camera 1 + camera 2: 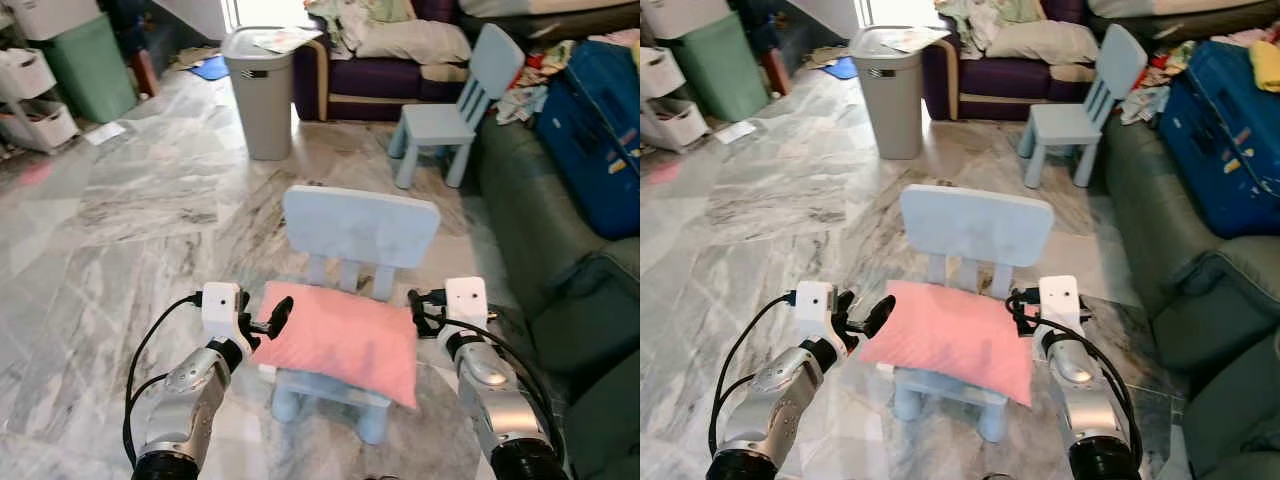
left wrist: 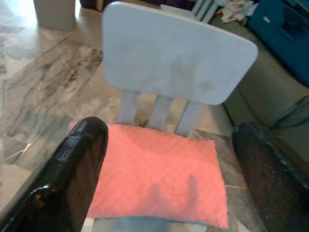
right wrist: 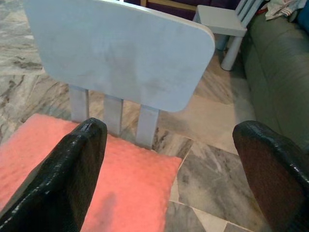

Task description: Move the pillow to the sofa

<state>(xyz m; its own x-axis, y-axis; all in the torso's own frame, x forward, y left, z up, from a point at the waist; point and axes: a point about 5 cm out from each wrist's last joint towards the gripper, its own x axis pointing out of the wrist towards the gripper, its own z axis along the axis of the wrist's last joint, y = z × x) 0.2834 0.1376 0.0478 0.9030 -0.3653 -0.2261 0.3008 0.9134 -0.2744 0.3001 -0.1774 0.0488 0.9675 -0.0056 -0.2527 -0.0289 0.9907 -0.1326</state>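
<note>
The left gripper (image 1: pixel 268 322) and right gripper (image 1: pixel 420 312), both with fingers spread apart, flank a pink pillow (image 1: pixel 340 340) lying on the seat of a small pale blue chair (image 1: pixel 360 228); a grey-green sofa (image 1: pixel 530 215) stands to the robot's right.

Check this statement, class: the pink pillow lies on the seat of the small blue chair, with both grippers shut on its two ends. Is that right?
Not quite. The pillow does lie on the chair seat, but both wrist views show the fingers spread wide. The left gripper and right gripper are open at its two ends, not shut on them.
</note>
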